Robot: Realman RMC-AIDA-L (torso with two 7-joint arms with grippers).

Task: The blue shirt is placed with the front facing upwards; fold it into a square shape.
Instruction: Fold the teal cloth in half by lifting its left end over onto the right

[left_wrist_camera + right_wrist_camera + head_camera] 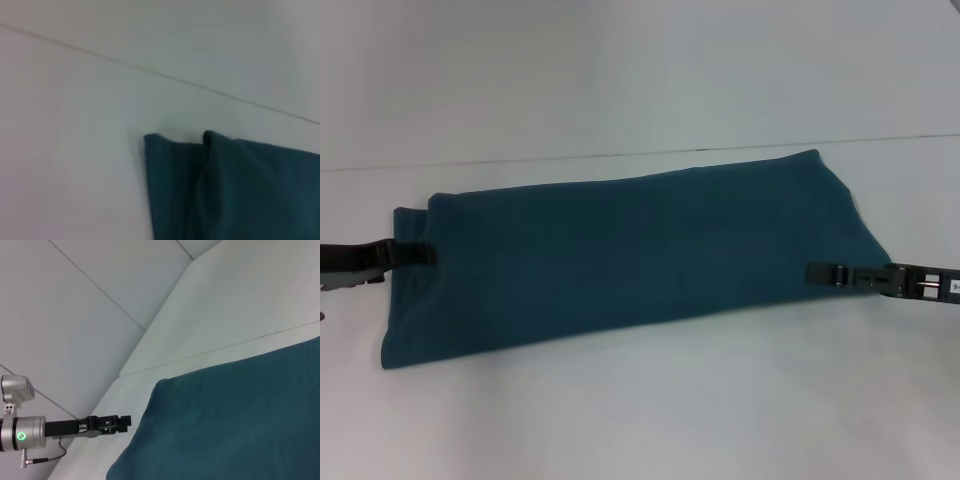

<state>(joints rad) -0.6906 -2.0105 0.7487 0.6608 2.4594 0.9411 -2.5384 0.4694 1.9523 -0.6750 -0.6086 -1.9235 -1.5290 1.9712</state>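
The blue shirt [630, 255] lies flat on the white table as a long plain teal strip running left to right, no print showing. Its left end shows two offset layers [200, 185]. My left gripper [418, 254] lies low over that left end, reaching in from the table's left side; the right wrist view shows it [117, 422] by the cloth's edge [225, 420]. My right gripper [826, 272] reaches in from the right and lies over the strip's right end near its lower corner. Neither one holds cloth.
The white table [650, 420] stretches bare in front of the shirt and behind it up to a thin seam line [640, 152]. Beyond that seam the table continues.
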